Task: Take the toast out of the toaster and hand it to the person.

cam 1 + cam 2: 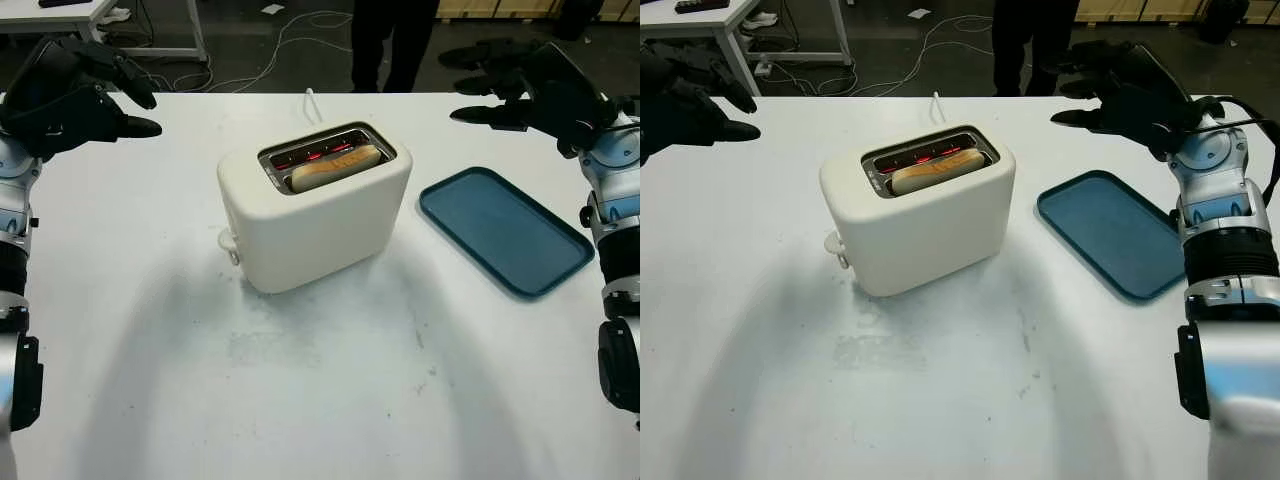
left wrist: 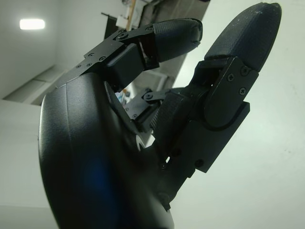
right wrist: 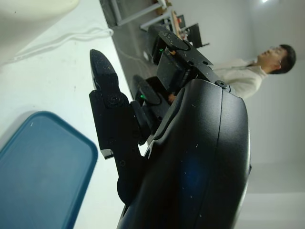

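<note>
My left hand (image 1: 75, 85) is raised over the far left part of the white table (image 1: 320, 400), released and holding nothing. My right hand (image 1: 1120, 85) is up over the far right part of the table, also released and holding nothing. The cream toaster (image 1: 315, 215) stands between my two hands and nearer to me than either, well apart from both. The toast (image 1: 335, 167) is still down in the slot: I see just its rounded top edge and a strip of crust, and the rest is hidden inside the body. Red glow shows in the slot beside it. A small lever tab (image 1: 229, 243) sticks out at the toaster's lower end on my left-hand side. A white cord (image 1: 310, 103) leaves the toaster's far side and runs off toward the table's far edge; where it ends I cannot make out.

Below and a little nearer than my right hand lies a flat blue tray (image 1: 1110, 235), just to the side of the toaster without touching it. In my right wrist view a corner of the tray (image 3: 43, 171) shows under my fingers (image 3: 107, 90).

Beyond the far table edge, between my hands, stands a person (image 1: 395, 40), cut off by the frame so that dark trouser legs are all I see. In the right wrist view, the same person (image 3: 250, 76), in a light top, appears past my hand's shell, partly hidden by it.
</note>
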